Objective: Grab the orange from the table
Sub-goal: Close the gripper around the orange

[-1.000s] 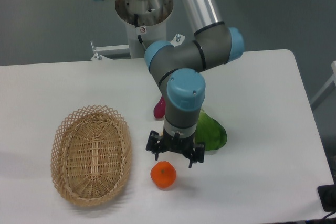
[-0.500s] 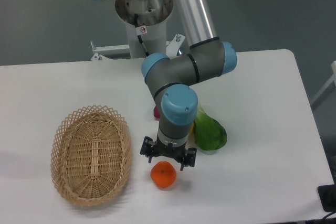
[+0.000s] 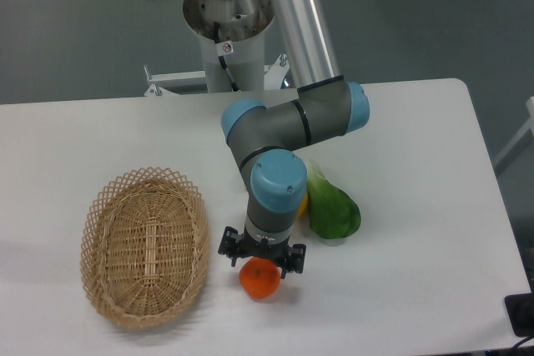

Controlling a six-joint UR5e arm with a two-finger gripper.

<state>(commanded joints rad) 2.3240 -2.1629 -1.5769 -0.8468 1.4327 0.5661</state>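
The orange point(image 3: 261, 281) is a small round bright-orange fruit lying on the white table point(image 3: 417, 206) near its front edge. My gripper point(image 3: 261, 258) hangs directly over the orange's far side, its fingers spread open to the left and right of the fruit's top. The gripper's body hides the upper part of the orange. I cannot see the fingers touching the fruit.
A woven wicker basket point(image 3: 144, 244) stands left of the orange. A green leafy vegetable point(image 3: 333, 209) lies right of the arm, with a sliver of yellow fruit point(image 3: 303, 204) beside it. The table's front edge is just below the orange.
My gripper has moved left and toward the front, from behind and right of the orange to right above it. The orange has not moved.
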